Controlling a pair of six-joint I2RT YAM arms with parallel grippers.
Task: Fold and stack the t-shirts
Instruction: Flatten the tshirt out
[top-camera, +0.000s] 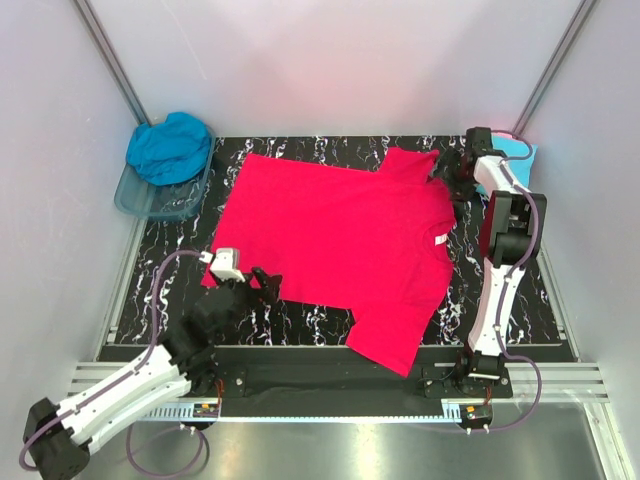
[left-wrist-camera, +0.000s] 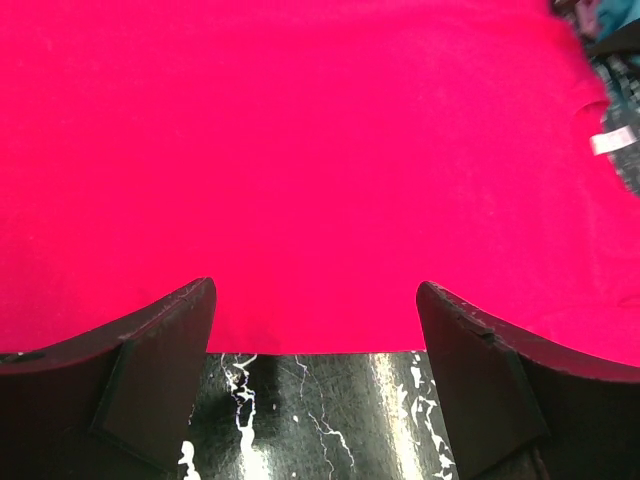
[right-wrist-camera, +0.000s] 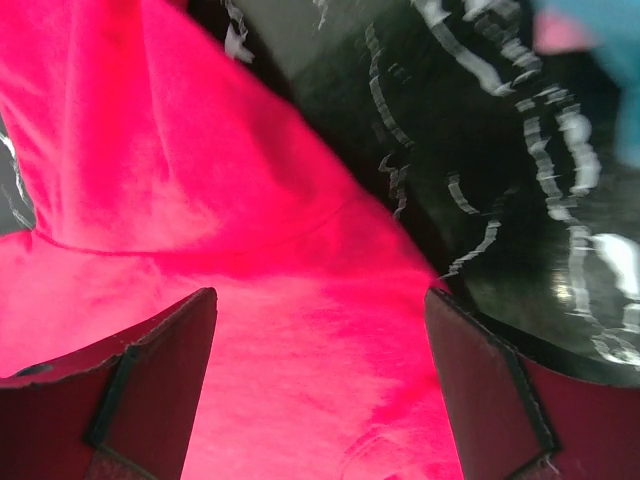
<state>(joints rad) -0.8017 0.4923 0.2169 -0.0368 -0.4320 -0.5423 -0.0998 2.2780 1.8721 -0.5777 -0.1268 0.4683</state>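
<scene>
One red shirt (top-camera: 340, 240) lies flat mid-counter (top-camera: 300, 320); the fold looks not yet begun. Left tool (top-camera: 262, 280) is spread at the near hem, right tool (top-camera: 450, 170) spread over the far sleeve, neither pinching. Next, probably: both close on cloth and fold across. Also one teal shirt (top-camera: 170, 145) in one tub (top-camera: 135, 200), and one cyan shirt (top-camera: 522, 155) far right, partly hidden.
</scene>
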